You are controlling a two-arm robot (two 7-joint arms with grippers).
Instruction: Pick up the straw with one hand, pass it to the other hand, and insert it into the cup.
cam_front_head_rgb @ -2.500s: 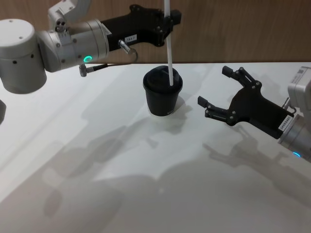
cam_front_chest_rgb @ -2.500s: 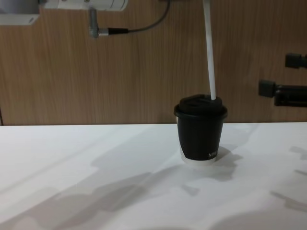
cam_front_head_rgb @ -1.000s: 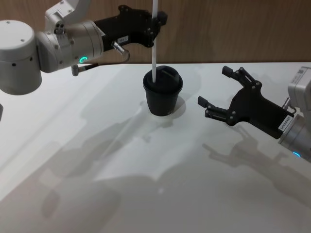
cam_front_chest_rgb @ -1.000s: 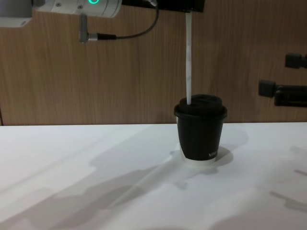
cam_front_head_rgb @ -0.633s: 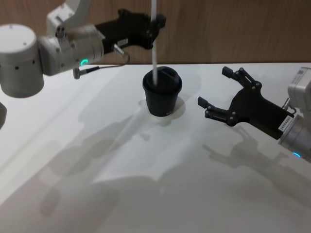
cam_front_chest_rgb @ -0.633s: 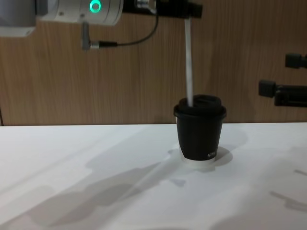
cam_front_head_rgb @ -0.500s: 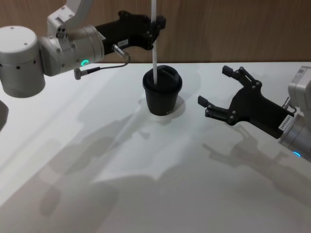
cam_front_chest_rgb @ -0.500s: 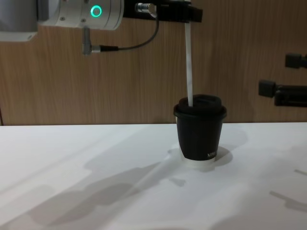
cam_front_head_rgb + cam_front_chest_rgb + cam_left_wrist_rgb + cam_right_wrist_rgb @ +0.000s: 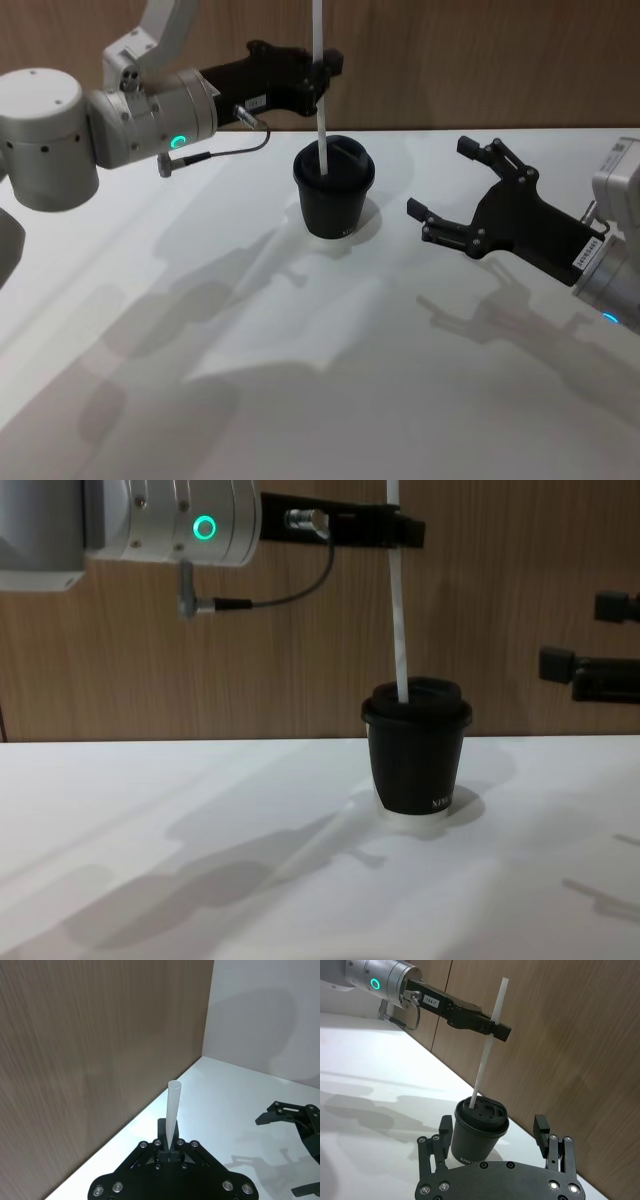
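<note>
The white straw (image 9: 320, 90) stands nearly upright, pinched partway up by my left gripper (image 9: 322, 72), which is shut on it; the grip also shows in the left wrist view, straw (image 9: 172, 1107) rising from the fingers (image 9: 159, 1149). The straw's lower end meets the domed lid of the black cup (image 9: 334, 200) near the lid's left rim. I cannot tell whether it passes through the lid. From the chest, the straw (image 9: 399, 620) runs down to the cup (image 9: 417, 755). My right gripper (image 9: 440, 177) hangs open to the right of the cup, empty.
The white table (image 9: 300, 380) spreads wide around the cup. A wooden wall (image 9: 300, 660) stands close behind it. The left arm's silver wrist (image 9: 150, 115) and its dark cable (image 9: 225, 150) hang over the table's back left.
The straw's lower end has shifted from the right side of the lid to its left side. The left arm has since come lower. The right arm has not moved.
</note>
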